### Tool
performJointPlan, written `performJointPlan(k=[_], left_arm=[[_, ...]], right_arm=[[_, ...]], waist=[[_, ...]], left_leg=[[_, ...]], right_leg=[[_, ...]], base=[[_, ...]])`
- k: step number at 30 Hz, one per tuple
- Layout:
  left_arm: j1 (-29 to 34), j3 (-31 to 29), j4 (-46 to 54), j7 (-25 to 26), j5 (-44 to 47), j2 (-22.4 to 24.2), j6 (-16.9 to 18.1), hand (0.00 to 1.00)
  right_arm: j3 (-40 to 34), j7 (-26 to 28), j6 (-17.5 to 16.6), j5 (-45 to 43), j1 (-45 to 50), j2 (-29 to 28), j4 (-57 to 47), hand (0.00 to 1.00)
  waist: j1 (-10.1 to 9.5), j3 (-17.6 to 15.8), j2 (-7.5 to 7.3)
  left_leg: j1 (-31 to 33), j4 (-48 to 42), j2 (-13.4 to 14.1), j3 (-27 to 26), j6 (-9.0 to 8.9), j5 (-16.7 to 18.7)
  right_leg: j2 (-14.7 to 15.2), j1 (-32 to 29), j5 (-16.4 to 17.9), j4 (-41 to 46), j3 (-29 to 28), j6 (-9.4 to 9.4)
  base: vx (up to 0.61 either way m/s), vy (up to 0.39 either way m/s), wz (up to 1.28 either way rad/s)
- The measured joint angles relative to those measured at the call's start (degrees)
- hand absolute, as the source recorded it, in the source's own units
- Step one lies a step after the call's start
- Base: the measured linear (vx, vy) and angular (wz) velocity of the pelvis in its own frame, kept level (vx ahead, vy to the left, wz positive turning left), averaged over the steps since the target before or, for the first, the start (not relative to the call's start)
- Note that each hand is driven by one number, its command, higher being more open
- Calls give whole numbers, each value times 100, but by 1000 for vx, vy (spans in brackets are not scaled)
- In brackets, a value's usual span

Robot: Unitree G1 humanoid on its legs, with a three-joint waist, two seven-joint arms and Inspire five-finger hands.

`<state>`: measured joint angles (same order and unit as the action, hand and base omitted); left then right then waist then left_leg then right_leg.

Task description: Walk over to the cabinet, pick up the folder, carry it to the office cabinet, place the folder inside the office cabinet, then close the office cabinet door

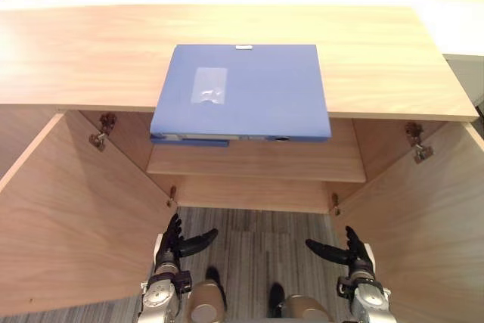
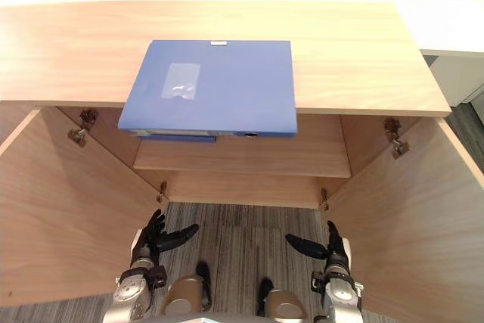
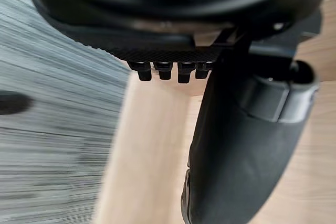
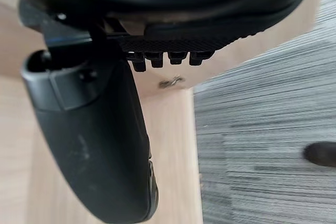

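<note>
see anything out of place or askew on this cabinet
The blue folder lies flat on the cabinet top, but its near edge juts out past the top's front edge, overhanging the shelf below. Nothing looks spilled or damaged.

Left door (image 1: 68,209), right door (image 1: 423,217) cut by edges, shelf (image 1: 257,163) partly under folder (image 1: 242,92)

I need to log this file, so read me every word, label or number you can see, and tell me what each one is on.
No text can be read anywhere.
On the flat blue plastic folder lying on the light wooden cabinet top, the clear label pocket shows no legible writing.
The small white tab at the folder's far edge is too small to read.
</note>
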<state>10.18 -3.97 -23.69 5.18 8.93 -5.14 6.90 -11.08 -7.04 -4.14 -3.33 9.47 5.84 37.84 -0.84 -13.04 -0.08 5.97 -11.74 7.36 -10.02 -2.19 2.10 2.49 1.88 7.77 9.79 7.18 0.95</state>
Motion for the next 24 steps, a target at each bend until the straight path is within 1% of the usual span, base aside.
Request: performJointPlan(k=[2,4,7,10,12,14,15,18,20,21,23,24], left_arm=[[201,-26,739,119,-18,-57,59,100],[261,-145,1115,230,-168,-71,157,100],[357,-289,1644,442,-535,-108,239,100],[659,-322,2345,610,-1037,-121,261,100],[834,-316,2805,754,-1544,-195,340,100],[877,-315,3043,895,-1937,-314,401,100],[922,-318,3361,1055,-2263,-417,419,100],[969,-254,3920,1246,-2694,-615,555,100],[965,-49,4285,1328,-3066,-964,694,100],[964,-2,4342,1329,-3155,-1040,712,100],[902,225,4439,1333,-3613,-1409,831,100],[876,268,4440,1333,-3717,-1482,847,100]], right_arm=[[10,6,-1,0,47,7,2,100],[11,29,-9,1,45,-1,5,100],[10,35,-60,4,29,5,11,100],[10,33,-156,17,40,66,38,100],[19,25,-210,29,46,158,170,100],[28,12,-237,47,44,202,257,100],[40,4,-274,71,52,216,349,100],[190,-38,-286,76,73,247,469,100],[419,-45,-287,112,84,298,572,100],[460,-45,-287,127,86,304,585,100],[616,-43,-290,132,86,319,652,100],[657,-42,-291,134,84,326,652,100]], waist=[[2,7,4],[-2,14,16],[-17,15,18],[-10,58,44],[-7,177,106],[-9,250,157],[-4,314,195],[-3,368,206],[15,412,209],[19,429,214],[36,521,231],[39,524,234]], left_leg=[[-222,238,-186,-27,27,-18],[-306,365,-254,-32,60,-39],[-431,484,-285,-32,75,-48],[-583,626,-301,-29,111,-84],[-633,757,-339,-12,117,-142],[-662,807,-354,-3,125,-162],[-675,829,-365,6,125,-171],[-700,831,-377,35,127,-177],[-752,845,-394,88,130,-193],[-761,857,-398,97,131,-203],[-844,961,-411,110,131,-270],[-860,973,-411,110,128,-278]], right_leg=[[128,118,45,-63,-49,72],[180,156,62,-93,-62,101],[176,220,61,-101,-88,102],[176,319,61,-149,-109,102],[173,332,60,-187,-106,102],[179,341,59,-187,-105,102],[180,349,59,-200,-118,103],[182,403,59,-227,-135,102],[184,474,59,-277,-137,102],[184,488,59,-285,-137,102],[184,524,58,-288,-144,100],[183,536,58,-289,-147,100]], base=[[156,81,0],[73,39,-1],[18,3,-1],[2,-3,-1],[0,0,0],[0,0,0],[0,0,0],[-24,1,3],[-54,-8,9],[-32,-9,9],[-12,-7,2],[-45,-18,-1]])
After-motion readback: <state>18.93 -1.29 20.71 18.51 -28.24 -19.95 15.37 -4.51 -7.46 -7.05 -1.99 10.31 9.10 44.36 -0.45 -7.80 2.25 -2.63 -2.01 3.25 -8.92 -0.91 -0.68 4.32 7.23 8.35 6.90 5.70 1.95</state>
